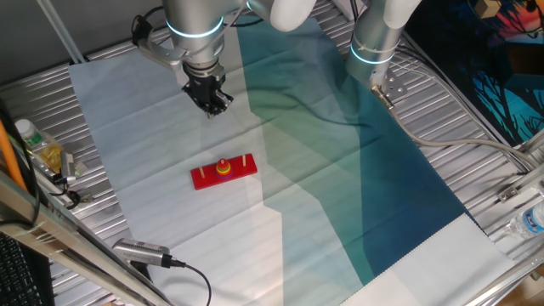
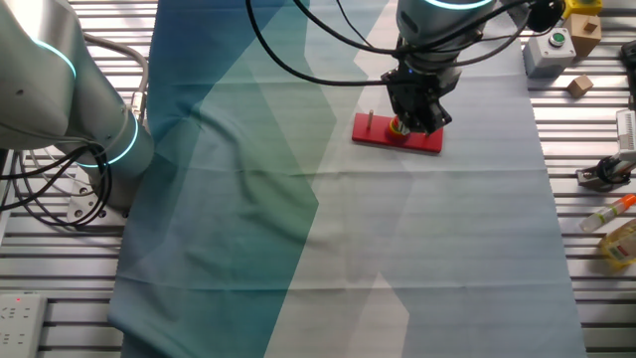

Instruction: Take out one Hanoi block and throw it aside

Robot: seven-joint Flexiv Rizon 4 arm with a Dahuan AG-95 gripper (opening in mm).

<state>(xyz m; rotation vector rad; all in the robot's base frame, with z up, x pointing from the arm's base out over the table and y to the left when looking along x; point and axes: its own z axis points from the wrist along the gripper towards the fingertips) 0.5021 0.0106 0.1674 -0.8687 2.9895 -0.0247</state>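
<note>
Worktop (image 1: 476,153) of ribbed metal slats is carrying everything, and a thin cloth (image 1: 170,127) in pale grey and teal, lightly creased, is lying flat over most of it. Arm (image 1: 194,25), grey and glossy with a glowing ring, is reaching down over the cloth. Claw (image 1: 211,100) is hanging above the cloth with nothing in it; its dark fingertips are looking close together, though I cannot tell for sure whether they are parted or closed. Base (image 1: 224,172), a flat red rectangle of hard plastic, is lying well clear of the claw in one fixed view, its long axis running roughly left to right and slightly tilted. One thin bare peg (image 1: 245,159) is standing at one end. Yellow disc (image 1: 223,168) is sitting on another peg. Block (image 1: 223,163), a tiny red ring, is resting on top of that disc, lower in the frame than the claw and slightly right. My judgement: the claw is needing to travel across and down onto that ring
</note>
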